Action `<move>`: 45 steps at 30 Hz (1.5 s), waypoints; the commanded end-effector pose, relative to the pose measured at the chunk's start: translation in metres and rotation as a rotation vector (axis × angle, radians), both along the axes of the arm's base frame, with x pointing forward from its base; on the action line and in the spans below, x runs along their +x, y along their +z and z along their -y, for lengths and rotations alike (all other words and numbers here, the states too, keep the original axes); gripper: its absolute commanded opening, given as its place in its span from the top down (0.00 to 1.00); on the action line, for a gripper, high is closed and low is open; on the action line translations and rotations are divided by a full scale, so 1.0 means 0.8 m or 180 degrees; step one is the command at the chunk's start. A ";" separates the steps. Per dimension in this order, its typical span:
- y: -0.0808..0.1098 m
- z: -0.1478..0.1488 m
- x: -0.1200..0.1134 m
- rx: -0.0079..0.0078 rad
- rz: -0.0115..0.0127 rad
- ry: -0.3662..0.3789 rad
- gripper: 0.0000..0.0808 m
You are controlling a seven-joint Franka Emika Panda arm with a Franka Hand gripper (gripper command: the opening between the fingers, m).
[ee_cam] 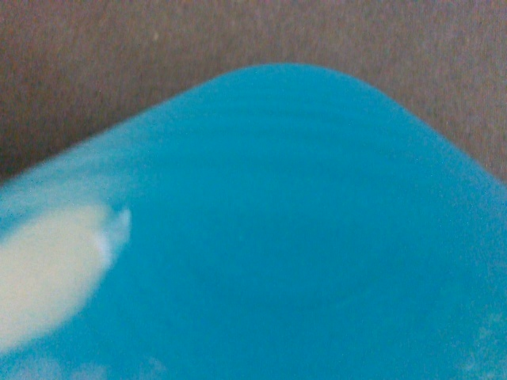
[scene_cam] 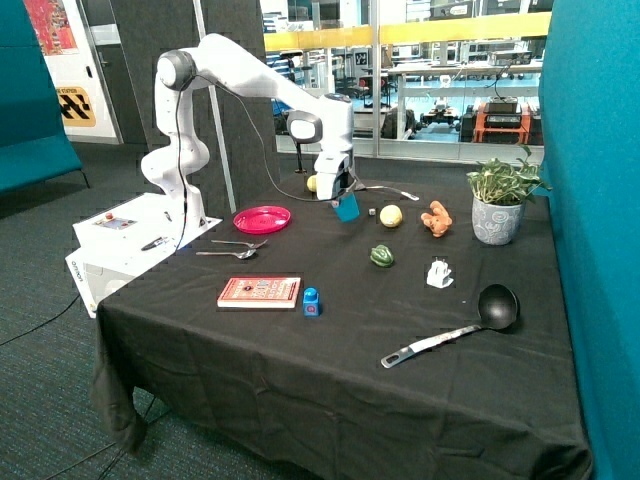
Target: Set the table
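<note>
My gripper (scene_cam: 342, 197) is shut on a blue cup (scene_cam: 348, 208) and holds it tilted just above the black tablecloth, between the pink plate (scene_cam: 262, 218) and a yellow lemon (scene_cam: 390, 215). In the wrist view the blue cup (ee_cam: 285, 237) fills nearly the whole picture, with dark cloth behind it. A spoon (scene_cam: 228, 254) and a fork (scene_cam: 240, 243) lie side by side in front of the plate. A black ladle (scene_cam: 462, 324) lies near the table's front right.
On the cloth lie a red book (scene_cam: 259, 291), a small blue block (scene_cam: 311, 301), a green pepper (scene_cam: 381, 256), a white object (scene_cam: 439, 273), an orange toy (scene_cam: 435, 217), a potted plant (scene_cam: 498, 203) and a yellow fruit (scene_cam: 312, 183) behind the gripper.
</note>
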State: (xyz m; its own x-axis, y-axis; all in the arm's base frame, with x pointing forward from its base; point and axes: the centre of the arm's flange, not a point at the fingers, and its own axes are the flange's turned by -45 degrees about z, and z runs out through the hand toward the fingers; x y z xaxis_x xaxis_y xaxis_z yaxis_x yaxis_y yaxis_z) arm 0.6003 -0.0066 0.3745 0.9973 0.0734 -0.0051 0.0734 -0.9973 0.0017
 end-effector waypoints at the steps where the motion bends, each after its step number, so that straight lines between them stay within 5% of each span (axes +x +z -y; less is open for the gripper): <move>1: 0.009 -0.005 -0.036 0.00066 0.00156 0.0013 1.00; 45: -0.006 -0.023 -0.169 0.00068 0.00156 0.0059 1.00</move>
